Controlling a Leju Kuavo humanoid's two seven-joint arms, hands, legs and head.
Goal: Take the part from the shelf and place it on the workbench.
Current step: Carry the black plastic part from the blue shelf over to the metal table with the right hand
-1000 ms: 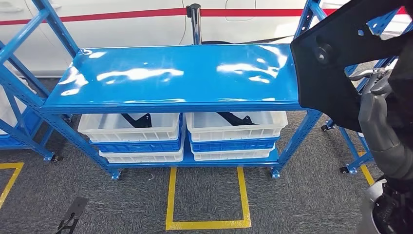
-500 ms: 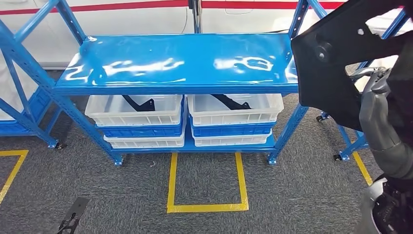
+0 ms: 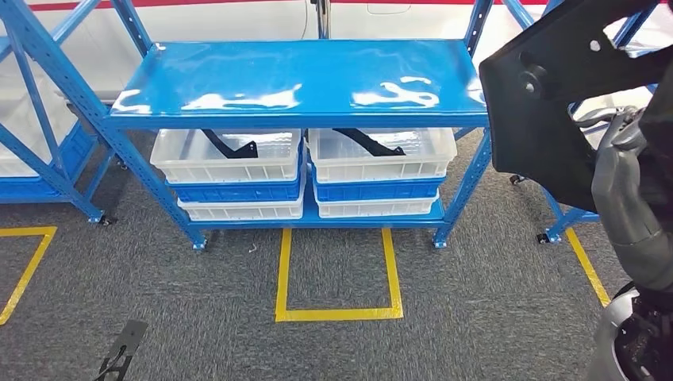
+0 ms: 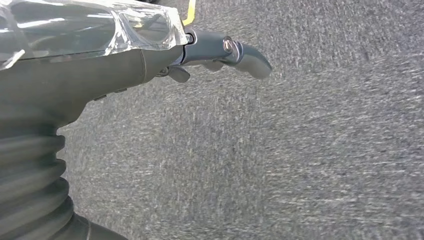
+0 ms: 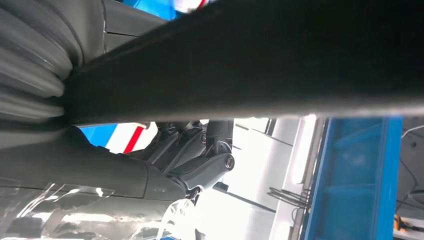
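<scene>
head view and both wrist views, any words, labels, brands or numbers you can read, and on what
None can be read in any view.
Glossy blue metal shelf top: bare, glare alone.
White plastic bins under it: no label shows.
Flat black part held by the right robot hand: holes, no marking.
Yellow tape square on the grey carpet: plain lines, no text.
Left robot hand: no lettering.

The whole view has shifted: the workbench [image 3: 301, 79] now sits higher and further away.

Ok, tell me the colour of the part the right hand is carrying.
Black. The part is a flat matt black panel, clearest in the head view, held up by the right hand.
</scene>
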